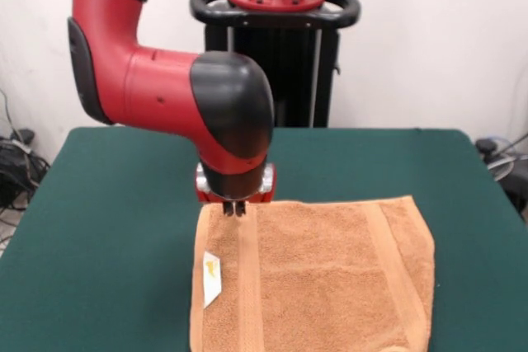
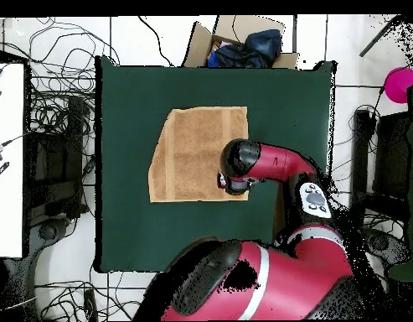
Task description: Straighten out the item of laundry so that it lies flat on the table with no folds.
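The orange-tan towel lies spread on the dark green table, and its near end runs off the bottom of the front view. A white tag sits near its left edge. Woven bands run along both sides. My gripper slants down at the towel's far edge near the left corner, fingers together on the cloth. In the overhead view the towel looks mostly flat, with slanted side edges. The arm's wrist covers the gripper there.
The robot's pedestal stands at the table's far side. In the overhead view, a cardboard box of dark clothes sits past the far table edge, a pink object is at the right, and cables lie on the floor at the left.
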Robot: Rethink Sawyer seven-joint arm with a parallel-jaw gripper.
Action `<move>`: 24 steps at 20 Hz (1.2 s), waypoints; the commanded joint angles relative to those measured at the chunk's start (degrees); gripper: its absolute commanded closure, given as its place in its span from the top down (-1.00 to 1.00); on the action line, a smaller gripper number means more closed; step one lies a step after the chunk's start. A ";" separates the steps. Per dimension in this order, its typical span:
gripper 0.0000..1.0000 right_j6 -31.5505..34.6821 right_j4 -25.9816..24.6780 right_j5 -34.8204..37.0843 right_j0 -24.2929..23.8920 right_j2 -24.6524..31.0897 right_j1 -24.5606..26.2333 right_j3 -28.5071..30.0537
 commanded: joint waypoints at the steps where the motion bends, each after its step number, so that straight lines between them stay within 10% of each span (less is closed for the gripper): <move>1: -1.00 2.61 -4.39 6.39 2.43 -1.33 4.57 -2.59; 24: -1.00 2.07 -8.88 -7.47 0.94 -0.40 3.62 2.14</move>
